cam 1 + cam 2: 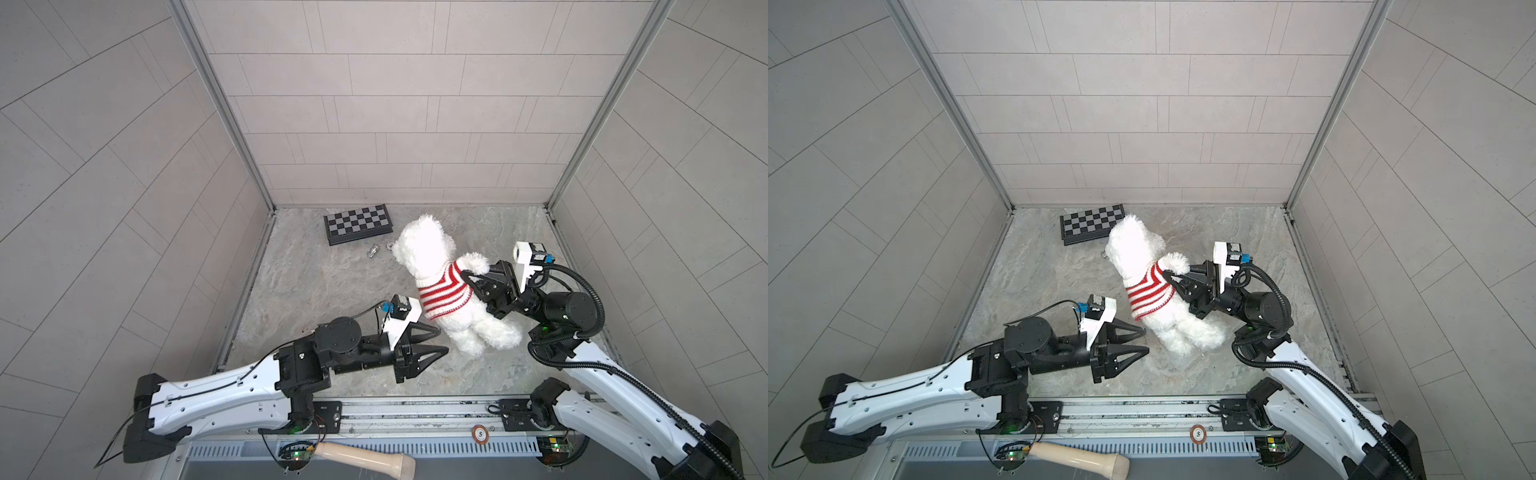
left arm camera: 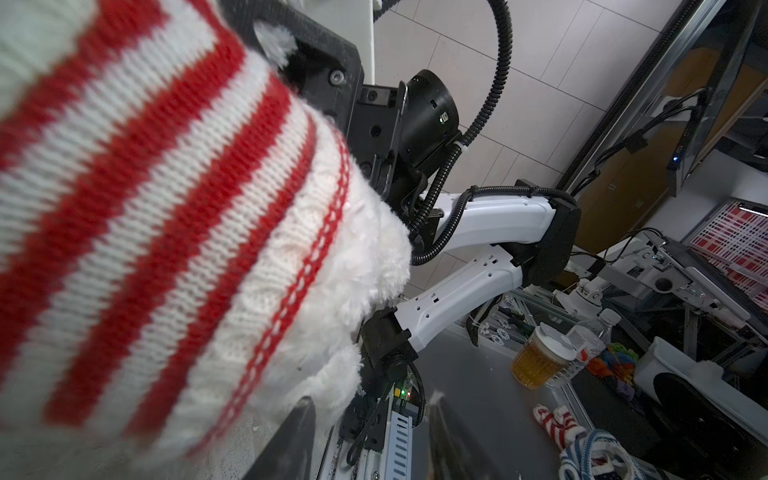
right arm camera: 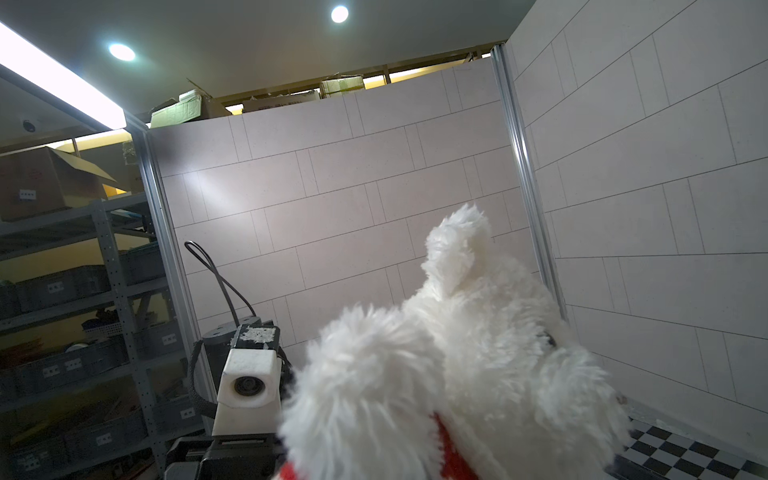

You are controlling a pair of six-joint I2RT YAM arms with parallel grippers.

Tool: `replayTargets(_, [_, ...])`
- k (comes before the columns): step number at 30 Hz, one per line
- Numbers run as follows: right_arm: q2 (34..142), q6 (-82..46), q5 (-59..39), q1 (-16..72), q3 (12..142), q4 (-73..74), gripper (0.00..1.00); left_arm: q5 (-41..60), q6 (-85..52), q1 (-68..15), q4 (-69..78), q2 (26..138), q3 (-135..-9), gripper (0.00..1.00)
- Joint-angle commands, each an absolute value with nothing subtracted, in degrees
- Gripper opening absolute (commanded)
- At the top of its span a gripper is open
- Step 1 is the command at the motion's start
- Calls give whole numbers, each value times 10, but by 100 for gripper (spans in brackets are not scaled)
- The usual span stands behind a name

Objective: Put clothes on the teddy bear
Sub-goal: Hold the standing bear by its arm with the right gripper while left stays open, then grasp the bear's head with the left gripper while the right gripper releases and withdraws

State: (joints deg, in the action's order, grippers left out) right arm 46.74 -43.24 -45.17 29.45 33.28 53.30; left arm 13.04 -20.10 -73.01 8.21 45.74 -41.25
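teddy bear point(image 1: 424, 249) point(image 1: 1133, 245) sits about dead centre of the table point(image 1: 316, 282). It is propped roughly upright, head toward 11 o'clock, legs trailing toward 5 o'clock with the feet down on the surface. The striped sweater point(image 1: 442, 293) point(image 1: 1150, 291) is on its torso, with one fluffy arm poking out of the sleeve on the 3 o'clock side.

right gripper point(image 1: 467, 279) point(image 1: 1170, 277) comes in from 3 o'clock. Its jaws are pinched tight on the bear at that arm/sleeve, and the left wrist view shows a tuft of white fur caught in the black jaw. I can't tell if it has fur only or also knit. The right wrist view is only partly bear point(image 3: 478, 353): fur and one ear, plus a sliver of red knit.

left gripper point(image 1: 444, 340) point(image 1: 1146, 340) is at 6 o'clock of the torso, just beside the legs. Its jaws are spread, with nothing between them. Contact with the fur can't be confirmed from the top views. The left wrist view is filled on its left side by the sweater point(image 2: 166, 208), with its hem over white fur.

other stuff:
- chessboard point(image 1: 358, 223) point(image 1: 1090, 222) at 11 o'clock against the back wall
- small metal piece point(image 1: 372, 250) just in front of it, near the bear's head
- beige handle point(image 1: 365, 459) lying off the table at 6 o'clock, by the rail
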Motion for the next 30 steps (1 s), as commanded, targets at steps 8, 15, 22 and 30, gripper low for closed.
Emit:
replayTargets(8, [451, -428, -475, 291, 341, 557, 0, 68, -187, -733, 20, 387, -432, 41])
replayTargets(15, [462, -432, -522, 291, 350, 551, 0, -126, -174, -725, -82, 360, -473, 40])
replayTargets(22, [472, -471, -601, 291, 352, 577, 0, -152, -217, -638, -169, 318, -503, 69])
replayTargets(30, [478, -487, -667, 294, 372, 571, 0, 39, -155, -543, -267, 372, -589, 87])
